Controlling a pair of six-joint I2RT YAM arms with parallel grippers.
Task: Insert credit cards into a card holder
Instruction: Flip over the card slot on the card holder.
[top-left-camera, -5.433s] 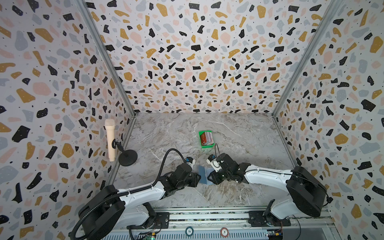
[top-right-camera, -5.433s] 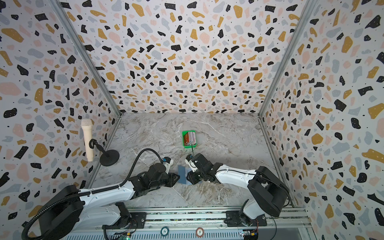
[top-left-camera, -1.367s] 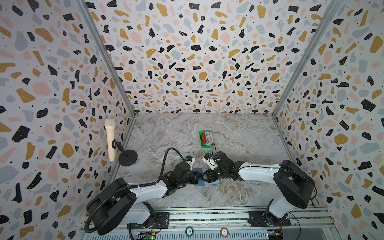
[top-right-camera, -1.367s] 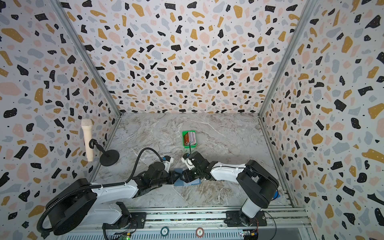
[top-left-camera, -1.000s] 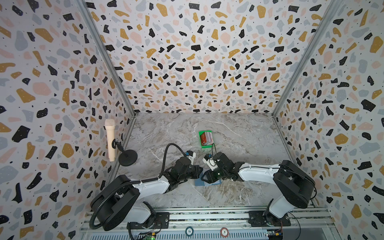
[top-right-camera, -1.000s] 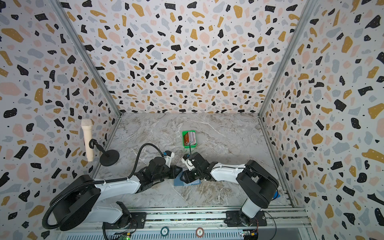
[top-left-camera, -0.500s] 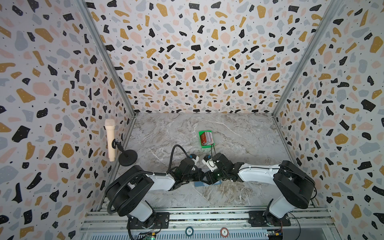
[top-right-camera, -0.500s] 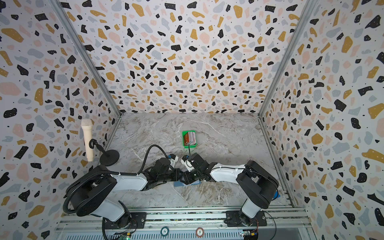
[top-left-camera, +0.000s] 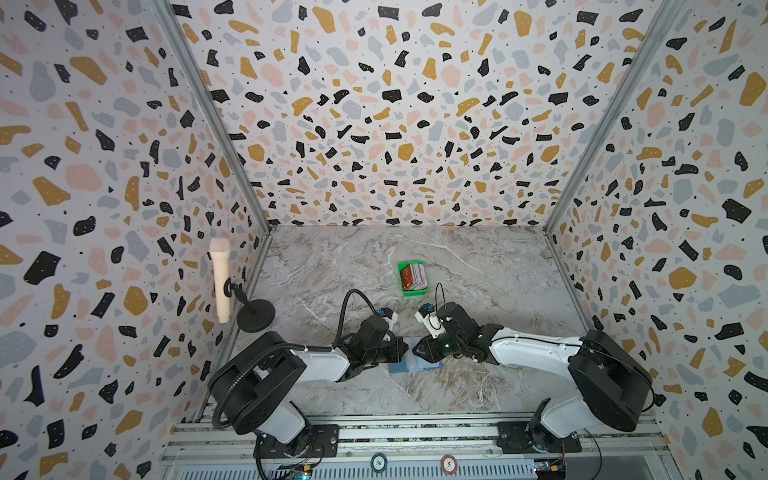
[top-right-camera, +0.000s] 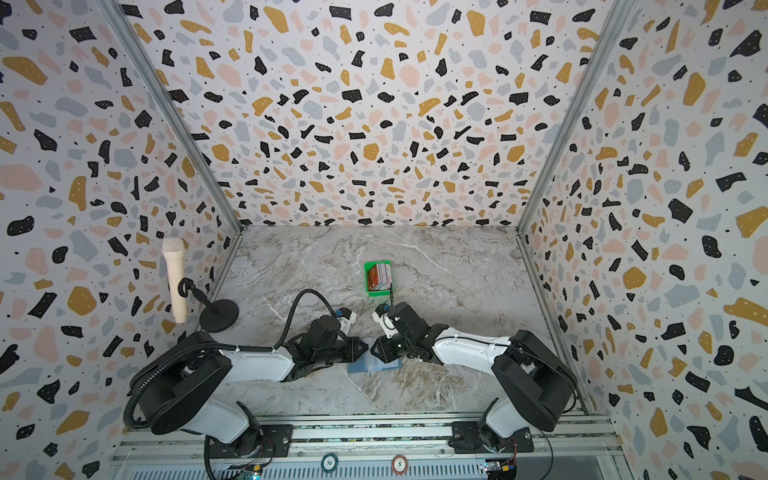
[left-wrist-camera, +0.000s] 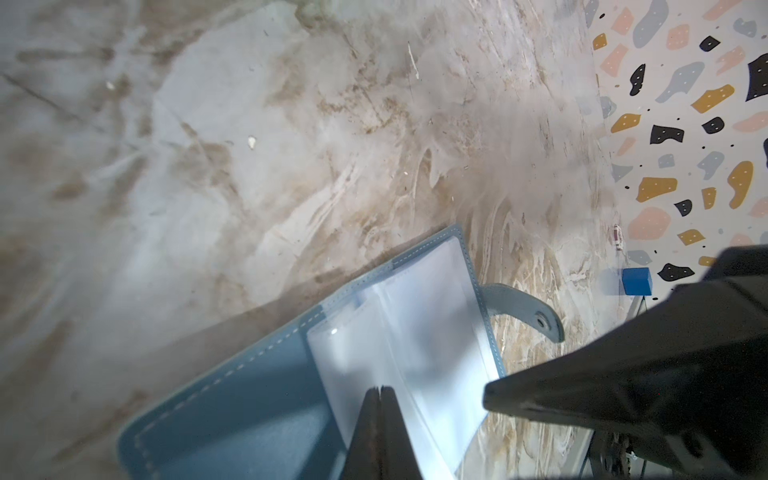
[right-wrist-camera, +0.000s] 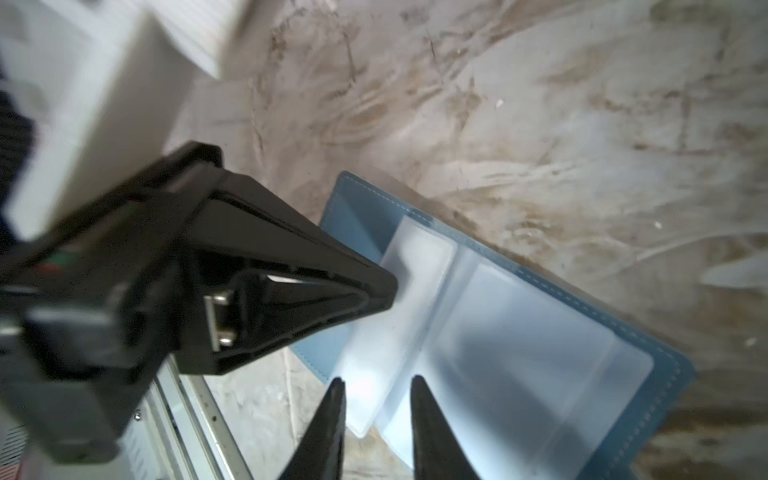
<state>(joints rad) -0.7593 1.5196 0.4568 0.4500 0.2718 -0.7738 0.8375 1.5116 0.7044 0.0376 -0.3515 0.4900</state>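
One card holder (top-left-camera: 419, 365) lies open on the bench (top-left-camera: 478, 266), long axis left-right, between the left hand (left-wrist-camera: 380, 390), closed tight, and the right hand (right-wrist-camera: 376, 384), slightly parted, gripping nothing; the credit cards (top-left-camera: 413, 276) are stacked too tightly to count.

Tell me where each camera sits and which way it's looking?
Top views: above the arm bases, looking down over the table; both arms show, meeting at the card holder.
Left wrist: on the left arm, looking along the shut left fingers at the open holder; the right fingers intrude.
Right wrist: on the right arm, looking between its parted fingers at the clear sleeves; the left fingers intrude.
Shared: every view shows the card holder.
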